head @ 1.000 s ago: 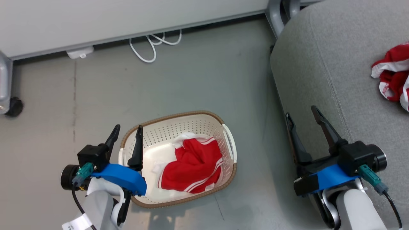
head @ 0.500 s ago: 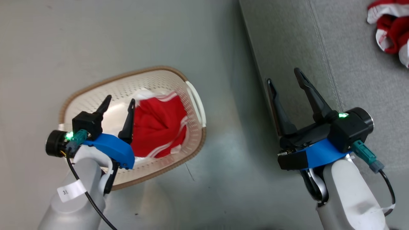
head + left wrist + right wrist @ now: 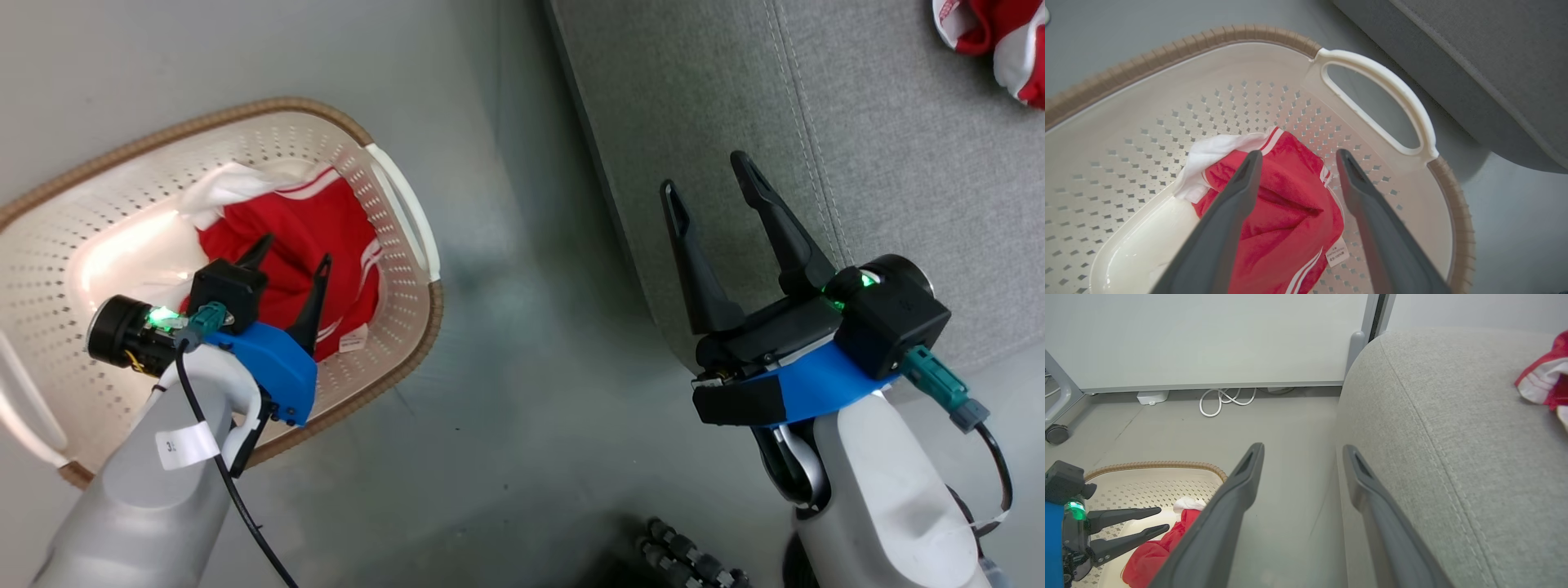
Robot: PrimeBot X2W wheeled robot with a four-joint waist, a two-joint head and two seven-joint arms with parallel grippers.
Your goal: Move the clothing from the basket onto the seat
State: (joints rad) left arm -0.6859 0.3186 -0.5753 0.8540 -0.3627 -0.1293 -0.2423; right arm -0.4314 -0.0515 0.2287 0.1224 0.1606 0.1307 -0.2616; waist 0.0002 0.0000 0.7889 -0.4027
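Floor [image 3: 506, 367]: grey, smooth; white cable [image 3: 1224, 401] looped by the far wall.
Red garment [image 3: 1286, 212]: crumpled in cream perforated basket [image 3: 122, 220], white stripes, label tag showing.
Second garment [image 3: 996, 41]: red-and-white, lying on grey seat [image 3: 735, 98].
Left gripper [image 3: 295, 249]: jaws apart, empty, over basket's garment.
Right gripper [image 3: 704, 172]: jaws wide, empty, above seat's front edge.

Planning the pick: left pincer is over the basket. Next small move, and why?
Probably lower the left pincer onto the red garment and close: its fingers stand open above the bunched cloth in the basket, gripping nothing. The other garment lies on the seat.
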